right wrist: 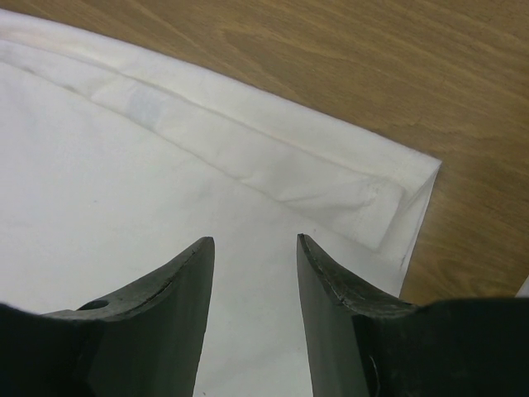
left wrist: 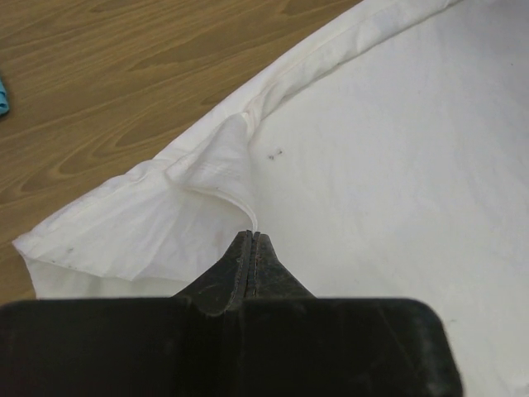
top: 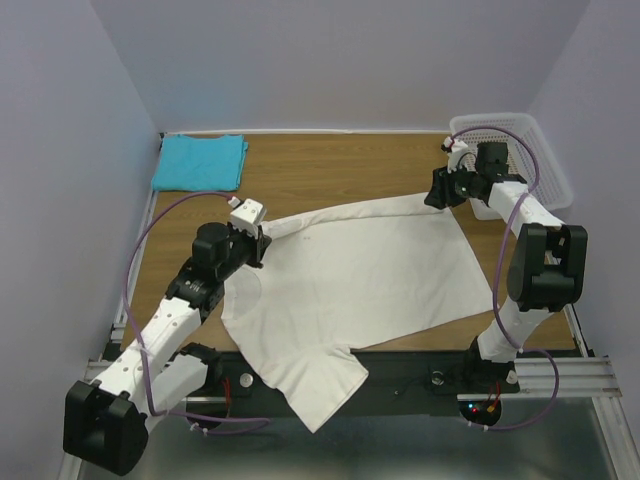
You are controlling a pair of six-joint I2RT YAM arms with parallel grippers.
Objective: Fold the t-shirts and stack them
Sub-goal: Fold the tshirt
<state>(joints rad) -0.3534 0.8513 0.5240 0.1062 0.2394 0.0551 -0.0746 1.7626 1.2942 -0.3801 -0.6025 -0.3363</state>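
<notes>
**Cream shirt spread out; left fingers pinching its edge, right fingers apart over its corner**

Top external: The cream-white t-shirt (top: 350,275) lay spread across the middle of the wooden worktop (top: 330,165). One sleeve reached over the near edge onto the black rail between the arm bases. The turquoise t-shirt (top: 200,162) lay folded in the far-left corner, well apart from the cream one. A white mesh basket (top: 545,150) stood in the far-right corner. The left fingers (top: 260,245) sat at the cream shirt's left edge. The right fingers (top: 438,190) sat at its far-right corner, just beside the basket.

Left wrist: The left fingers (left wrist: 240,273) were pressed together. A ridge of cream cloth (left wrist: 397,190) was drawn up to their tips, so they were pinching the shirt. A hem seam ran along the cloth edge, with bare wood beyond it. A small dark speck (left wrist: 275,153) showed on the cloth.

Right wrist: The right fingers (right wrist: 178,298) stood moderately apart with nothing between them. They were above the cream shirt's corner (right wrist: 388,198), where the hem lay doubled over. Bare wood showed past that corner.
</notes>
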